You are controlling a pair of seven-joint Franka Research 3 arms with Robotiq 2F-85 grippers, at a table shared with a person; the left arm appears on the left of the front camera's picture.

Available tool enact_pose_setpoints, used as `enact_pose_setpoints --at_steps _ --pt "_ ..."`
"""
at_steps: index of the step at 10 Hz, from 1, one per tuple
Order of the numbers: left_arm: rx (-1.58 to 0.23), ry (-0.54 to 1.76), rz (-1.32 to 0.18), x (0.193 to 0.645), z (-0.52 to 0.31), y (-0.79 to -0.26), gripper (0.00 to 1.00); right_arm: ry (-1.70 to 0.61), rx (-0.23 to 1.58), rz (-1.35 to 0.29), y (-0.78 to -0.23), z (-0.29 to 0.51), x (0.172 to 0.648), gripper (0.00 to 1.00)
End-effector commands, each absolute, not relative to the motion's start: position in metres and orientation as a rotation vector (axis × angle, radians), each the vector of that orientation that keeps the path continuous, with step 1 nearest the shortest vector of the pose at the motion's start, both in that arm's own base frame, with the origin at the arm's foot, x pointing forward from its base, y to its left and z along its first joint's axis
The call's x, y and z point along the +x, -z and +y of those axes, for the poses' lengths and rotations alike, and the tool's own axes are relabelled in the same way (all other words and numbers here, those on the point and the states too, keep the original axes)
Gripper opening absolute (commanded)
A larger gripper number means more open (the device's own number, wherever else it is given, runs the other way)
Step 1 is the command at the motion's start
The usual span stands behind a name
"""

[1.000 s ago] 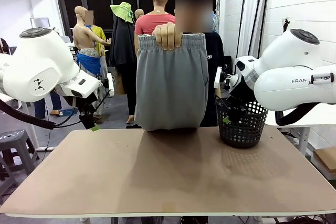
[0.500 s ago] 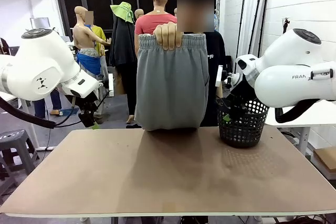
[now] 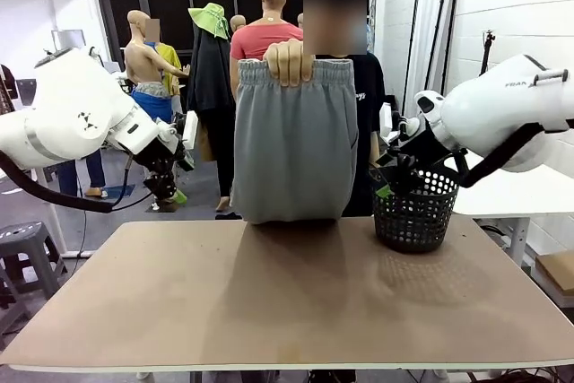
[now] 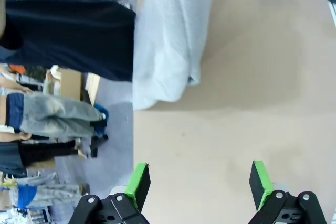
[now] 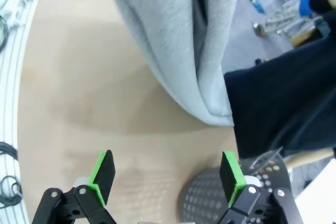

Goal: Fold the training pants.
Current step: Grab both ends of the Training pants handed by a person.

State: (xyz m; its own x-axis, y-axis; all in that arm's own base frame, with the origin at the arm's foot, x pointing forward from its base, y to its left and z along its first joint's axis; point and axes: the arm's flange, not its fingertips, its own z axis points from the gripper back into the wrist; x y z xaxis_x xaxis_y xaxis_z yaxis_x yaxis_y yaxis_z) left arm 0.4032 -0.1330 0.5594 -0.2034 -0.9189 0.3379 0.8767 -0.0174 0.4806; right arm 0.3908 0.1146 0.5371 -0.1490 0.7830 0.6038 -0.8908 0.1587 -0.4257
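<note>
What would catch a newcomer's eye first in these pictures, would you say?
Light grey training pants hang by the waistband from the person's hand at the far edge of the table. The left gripper and right gripper, both open, hover either side, the right by a black mesh basket.

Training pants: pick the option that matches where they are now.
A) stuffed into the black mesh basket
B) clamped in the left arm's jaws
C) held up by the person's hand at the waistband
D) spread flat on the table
C: the person's hand grips the gathered waistband, and the training pants hang straight down at the far edge of the table.
</note>
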Motion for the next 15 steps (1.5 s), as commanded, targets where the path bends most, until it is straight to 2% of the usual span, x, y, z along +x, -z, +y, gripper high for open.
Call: enact_pose_setpoints --at_steps 1,3,4,5,6,8,9,11,13,15 --pt "-0.037 1.674 -0.793 0.415 -0.139 -0.552 1.0 -1.471 0.261 -0.956 -0.53 0.12 0.406 1.0" --pt "-0.068 1.713 -0.832 0.427 -0.142 -0.552 1.0 -1.459 0.299 -1.026 -0.528 0.123 0.418 1.0" --pt "-0.037 1.652 -0.87 0.428 -0.146 -0.556 1.0 -1.444 0.285 -1.035 -0.529 0.123 0.416 1.0" --pt "-0.03 1.674 -0.801 0.411 -0.143 -0.554 1.0 -1.398 0.216 -1.026 -0.532 0.123 0.406 1.0" --pt "-0.03 1.674 -0.801 0.411 -0.143 -0.554 1.0 -1.441 0.287 -0.998 -0.536 0.121 0.402 1.0" --pt "-0.03 1.669 -0.813 0.415 -0.147 -0.555 1.0 -1.441 0.287 -0.998 -0.536 0.121 0.402 1.0" --pt "-0.131 1.682 -0.883 0.425 -0.146 -0.551 1.0 -1.418 0.275 -1.001 -0.538 0.121 0.401 1.0" --pt "-0.187 1.767 -1.042 0.448 -0.151 -0.551 1.0 -1.446 0.333 -1.059 -0.541 0.125 0.414 1.0" --pt "-0.225 1.791 -1.041 0.454 -0.155 -0.55 1.0 -1.443 0.359 -1.109 -0.542 0.124 0.415 1.0" --pt "-0.3 1.813 -1.071 0.456 -0.16 -0.55 1.0 -1.45 0.427 -1.09 -0.539 0.125 0.419 1.0"
